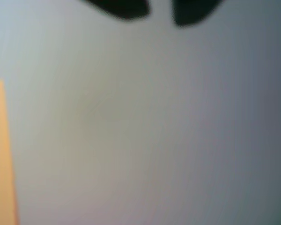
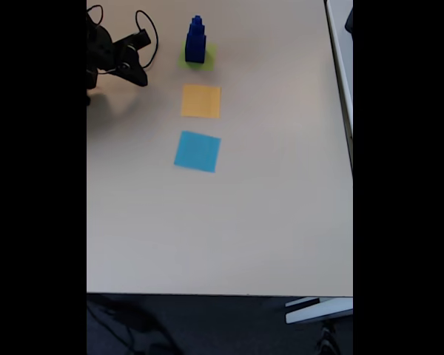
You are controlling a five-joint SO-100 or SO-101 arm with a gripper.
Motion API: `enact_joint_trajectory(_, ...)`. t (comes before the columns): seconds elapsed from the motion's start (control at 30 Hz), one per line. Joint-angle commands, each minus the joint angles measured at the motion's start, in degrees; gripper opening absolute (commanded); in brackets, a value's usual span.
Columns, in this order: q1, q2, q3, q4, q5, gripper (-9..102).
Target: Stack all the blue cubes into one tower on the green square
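Pale beige table (image 2: 229, 237), dark floor (image 2: 207, 325) below

My wrist view is badly out of focus: my own fingertips (image 1: 160, 14) are two soft black blobs at the top edge, and the orange square (image 1: 1, 154) at the left edge has a smeared border. The table (image 1: 150, 126) reads bright grey-white at the upper left and dims to bluish grey toward the right edge. The fixed view is sharper (though still soft, with wide black bars on both sides). Its light is even and diffuse; the table (image 2: 266, 222) shows no glare, and a faint shadow lies under my arm (image 2: 115, 55) at the upper left.
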Motion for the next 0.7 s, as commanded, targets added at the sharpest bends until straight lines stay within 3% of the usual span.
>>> enact_joint_trajectory(0.0, -0.4, 1.4, 0.4, -1.2, -0.8, 0)
enact_joint_trajectory(0.67, -2.0, 1.5, -0.4, -0.6, -18.5, 0)
